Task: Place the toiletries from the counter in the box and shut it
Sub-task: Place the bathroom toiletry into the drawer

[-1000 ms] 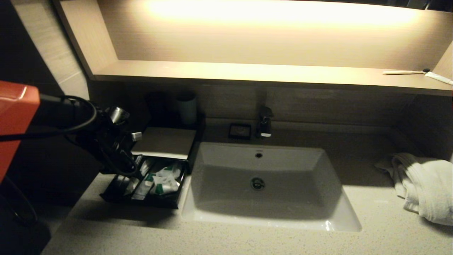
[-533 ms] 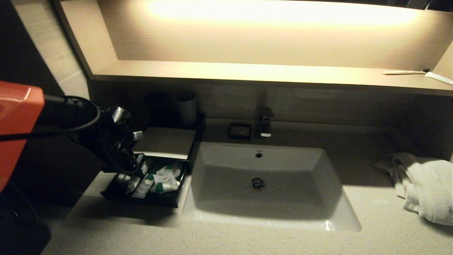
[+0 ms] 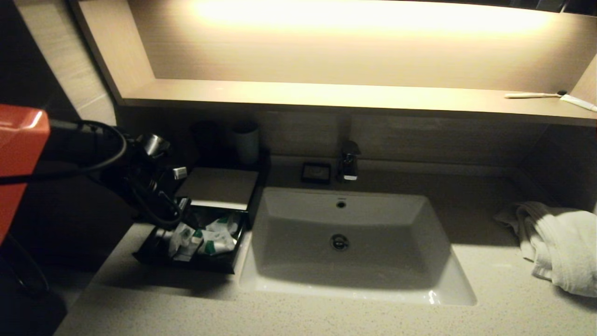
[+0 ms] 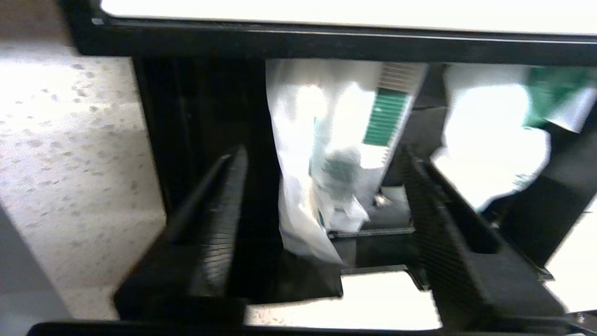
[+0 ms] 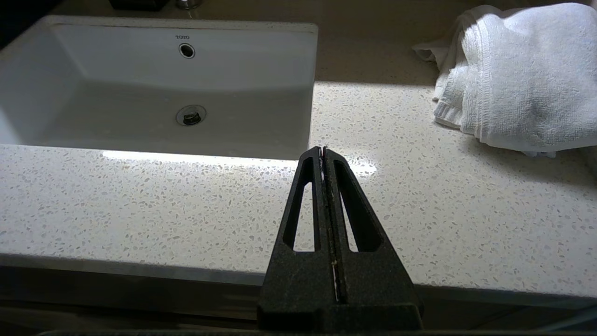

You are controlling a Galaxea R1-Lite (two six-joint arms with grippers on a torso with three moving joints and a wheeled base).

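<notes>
The black box (image 3: 219, 186) stands on the counter (image 3: 326, 317) left of the basin, its drawer (image 3: 186, 267) slid out toward me. Several white wrapped toiletries (image 3: 212, 240) with green marks lie in the drawer. My left gripper (image 3: 179, 217) hovers over the drawer's left part. In the left wrist view the left gripper (image 4: 322, 151) is open, its fingers wide apart. A clear-wrapped sachet (image 4: 322, 186) lies loose below the gap, touching neither finger. My right gripper (image 5: 322, 150) is shut and empty, well above the counter's front edge.
A white basin (image 3: 345, 242) with a faucet (image 3: 349, 161) fills the middle. A small black dish (image 3: 316, 172) and a pale cup (image 3: 246, 142) stand at the back. A white towel (image 3: 559, 242) lies at the right. A toothbrush (image 3: 531, 95) rests on the lit shelf.
My left gripper has opened over the drawer and lifted slightly. The wrapped sachet it held now lies in the drawer's left part. The right arm has not moved.
</notes>
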